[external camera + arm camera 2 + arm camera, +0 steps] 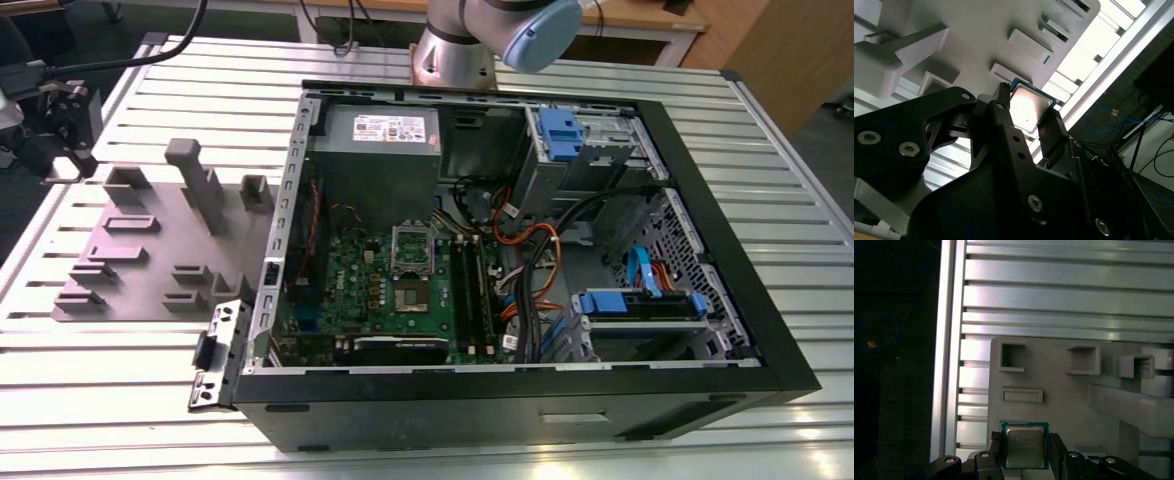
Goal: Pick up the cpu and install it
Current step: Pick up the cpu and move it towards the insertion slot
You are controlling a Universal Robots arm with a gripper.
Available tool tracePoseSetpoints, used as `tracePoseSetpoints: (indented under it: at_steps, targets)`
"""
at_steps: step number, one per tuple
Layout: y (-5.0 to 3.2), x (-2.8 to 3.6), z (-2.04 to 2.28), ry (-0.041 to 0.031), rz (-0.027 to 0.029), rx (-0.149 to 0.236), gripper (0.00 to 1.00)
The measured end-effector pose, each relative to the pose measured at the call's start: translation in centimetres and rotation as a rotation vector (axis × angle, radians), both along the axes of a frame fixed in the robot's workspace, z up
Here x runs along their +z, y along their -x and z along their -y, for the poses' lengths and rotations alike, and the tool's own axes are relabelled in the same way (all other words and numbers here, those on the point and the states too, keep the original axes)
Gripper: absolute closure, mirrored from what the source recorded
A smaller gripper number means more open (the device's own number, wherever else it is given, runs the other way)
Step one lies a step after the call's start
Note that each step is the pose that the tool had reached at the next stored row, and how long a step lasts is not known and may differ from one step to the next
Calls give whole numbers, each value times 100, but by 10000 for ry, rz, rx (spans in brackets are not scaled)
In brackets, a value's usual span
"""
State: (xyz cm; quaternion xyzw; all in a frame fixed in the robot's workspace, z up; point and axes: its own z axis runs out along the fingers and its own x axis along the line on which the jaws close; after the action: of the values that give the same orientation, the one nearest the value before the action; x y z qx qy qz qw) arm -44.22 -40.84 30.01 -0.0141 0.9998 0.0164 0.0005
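The cpu (1024,446) is a small square chip with a silvery top and a thin blue-green rim. My gripper (1025,440) is shut on it, a black finger (995,441) pressing on each side. In the second wrist view the cpu (1029,106) hangs in the gripper (1028,107) well above the grey fixture plate (979,40). In the exterior view the gripper (60,125) is at the far left, over the fixture plate's (147,250) far corner. The green motherboard (380,290) lies inside the open computer case (534,400), with its dark socket (411,297) uncovered and the silver bracket (411,245) raised.
The grey fixture carries several raised blocks and posts (200,185). The case holds a power supply (380,130), blue drive cages (561,130) and orange and blue cables (534,260). The arm's base (461,45) stands behind the case. Ribbed aluminium table (1064,300) lies all around.
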Motion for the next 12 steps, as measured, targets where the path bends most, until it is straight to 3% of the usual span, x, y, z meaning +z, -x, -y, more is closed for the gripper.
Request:
tracePoseSetpoints:
  at_steps: [12]
  targets:
    - [0, 34, 0, 1, -1, 0, 53]
